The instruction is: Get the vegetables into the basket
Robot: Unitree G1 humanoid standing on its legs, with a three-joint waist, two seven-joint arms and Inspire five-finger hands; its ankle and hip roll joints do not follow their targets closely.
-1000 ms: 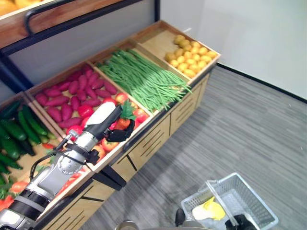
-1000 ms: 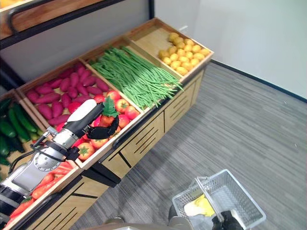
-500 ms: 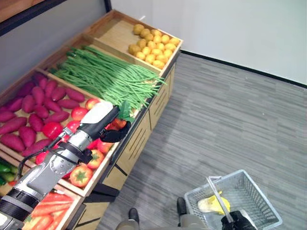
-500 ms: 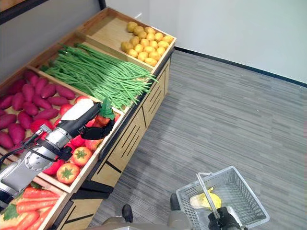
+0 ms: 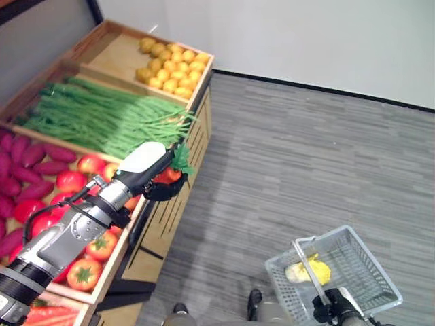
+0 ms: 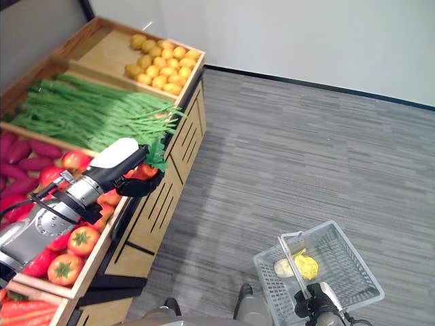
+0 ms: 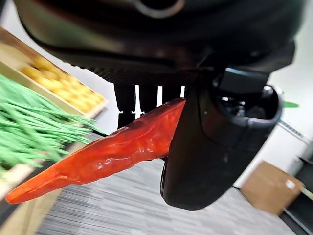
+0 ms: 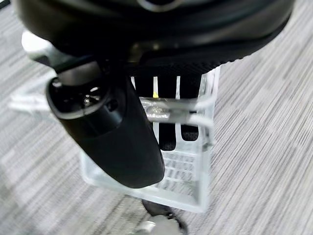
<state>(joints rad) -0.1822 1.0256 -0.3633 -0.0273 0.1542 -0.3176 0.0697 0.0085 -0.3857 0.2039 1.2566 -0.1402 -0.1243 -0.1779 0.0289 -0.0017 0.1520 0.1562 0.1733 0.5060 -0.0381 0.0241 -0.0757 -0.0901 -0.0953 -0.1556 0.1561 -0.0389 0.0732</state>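
We see the left hand [image 5: 165, 187] curled round a long orange carrot [image 7: 105, 154], beside the wooden shelf [image 5: 178, 204], while the right hand [image 8: 117, 132] grips the grey plastic basket's handle [image 6: 293, 267].

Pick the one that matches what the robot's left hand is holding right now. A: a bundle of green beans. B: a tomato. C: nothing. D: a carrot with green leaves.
D: the left hand is curled round an orange carrot, whose green leafy top sticks out above the hand at the front edge of the produce stand.
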